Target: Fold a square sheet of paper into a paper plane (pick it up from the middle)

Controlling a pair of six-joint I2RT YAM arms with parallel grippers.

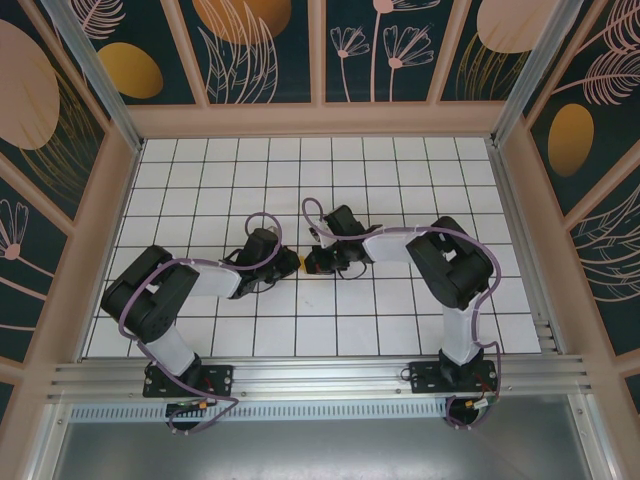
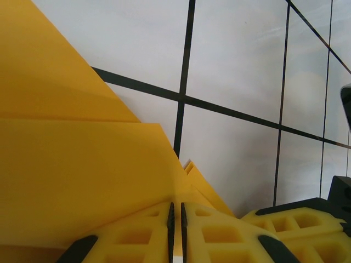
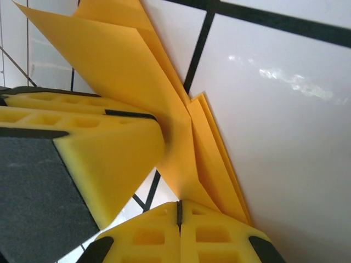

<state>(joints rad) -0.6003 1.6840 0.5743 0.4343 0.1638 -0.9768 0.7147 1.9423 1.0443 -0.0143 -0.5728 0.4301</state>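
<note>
The orange-yellow sheet of paper [image 2: 71, 170] is folded into several creased layers and hangs a little above the white grid table [image 2: 241, 71]. In the top view just a small orange bit of the paper [image 1: 303, 271] peeks out between the two wrists at mid-table. My left gripper [image 2: 176, 219] is shut on a fold of it, with only a thin slit between its pads. My right gripper [image 3: 179, 213] is shut tight on a lower edge of the paper [image 3: 126, 71]. The two grippers sit almost against each other; a left finger [image 3: 104, 148] presses on the paper beside the right jaws.
Both black arms [image 1: 180, 285] reach inward from the near edge and meet at the centre. Patterned wall panels [image 1: 320, 50] enclose the table on three sides. An aluminium rail [image 1: 320, 375] runs along the front.
</note>
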